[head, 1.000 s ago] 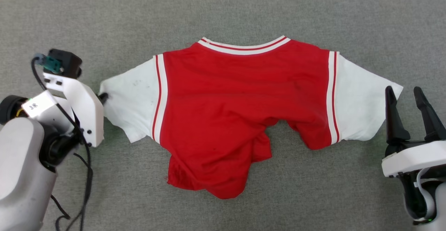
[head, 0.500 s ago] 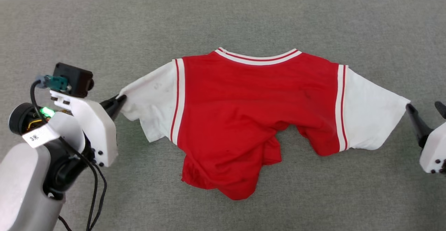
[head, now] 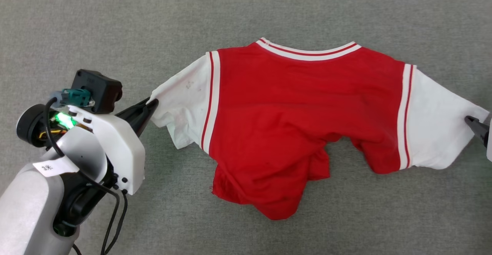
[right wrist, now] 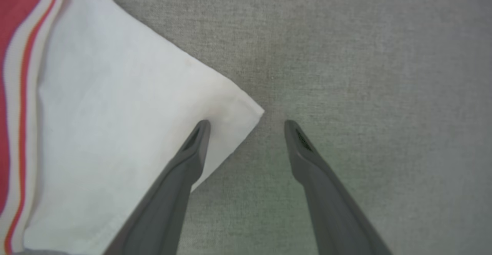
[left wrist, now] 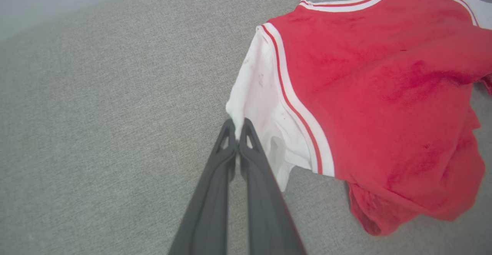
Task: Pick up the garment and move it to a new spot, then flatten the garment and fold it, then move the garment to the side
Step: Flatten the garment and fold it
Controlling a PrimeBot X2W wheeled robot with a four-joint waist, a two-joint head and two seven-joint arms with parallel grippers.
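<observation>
The garment [head: 292, 112] is a red jersey with white sleeves and striped collar, spread on grey carpet with its hem bunched at the bottom. My left gripper [head: 150, 107] is shut on the tip of its white left sleeve [left wrist: 261, 105], and the pinch shows in the left wrist view [left wrist: 238, 132]. At the right edge of the head view one dark fingertip [head: 474, 126] of my right gripper touches the other sleeve's corner. In the right wrist view my right gripper [right wrist: 247, 126] is open, one finger over the white sleeve corner [right wrist: 230, 109], the other over carpet.
Grey carpet [head: 115, 24] lies all around the garment. The left arm's white forearm and cables [head: 88, 159] fill the lower left of the head view. A pale strip of wall or floor edge [left wrist: 46, 1] shows at the top left of the left wrist view.
The head camera has shifted, so the whole scene sits differently. My left gripper, shut on the sleeve tip, has lifted and pulled it. My right gripper has moved to the right sleeve's corner.
</observation>
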